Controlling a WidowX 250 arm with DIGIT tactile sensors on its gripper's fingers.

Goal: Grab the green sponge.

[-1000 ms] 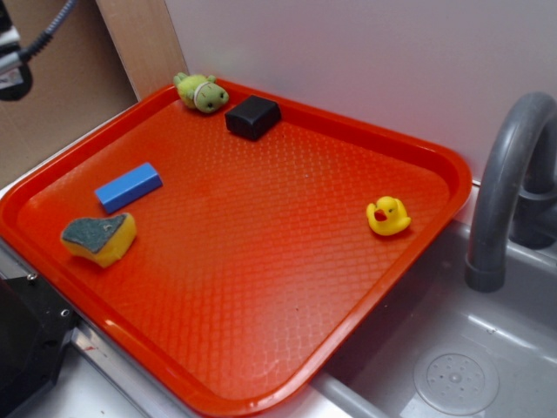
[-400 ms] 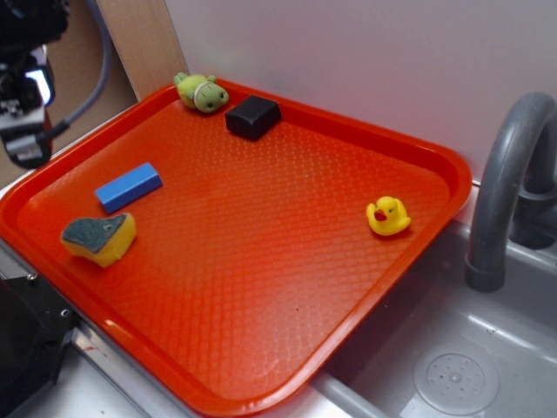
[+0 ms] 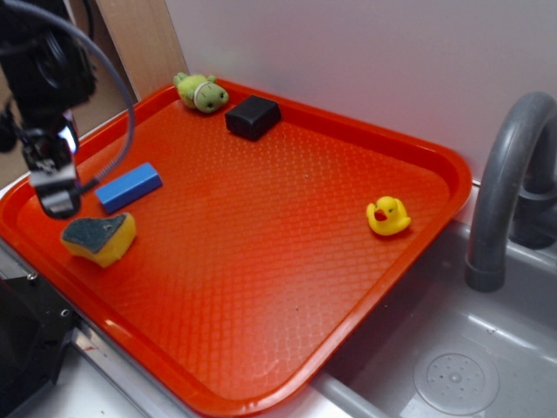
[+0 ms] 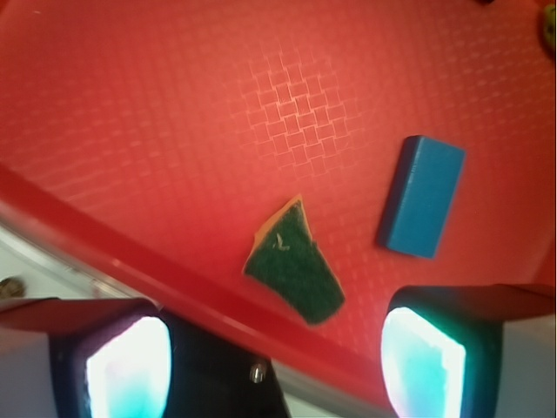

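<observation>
The green sponge [image 3: 98,237], yellow foam with a dark green-grey top, lies at the near left of the red tray [image 3: 261,261]. In the wrist view its green top [image 4: 293,266] shows just ahead of the jaws, between them. My gripper [image 3: 54,187] hangs above the tray's left edge, up and to the left of the sponge, not touching it. In the wrist view the gripper [image 4: 274,370] is open, its two fingers wide apart and holding nothing.
A blue block [image 3: 128,187] lies just behind the sponge, also in the wrist view [image 4: 421,197]. A fuzzy green plush toy [image 3: 200,91] and a black block [image 3: 252,117] sit at the tray's back. A yellow duck [image 3: 388,216] is at right. A grey faucet [image 3: 505,192] and sink stand beyond.
The gripper has come down and to the right from the upper left corner, to just above the tray's left edge near the sponge. The objects have not moved.
</observation>
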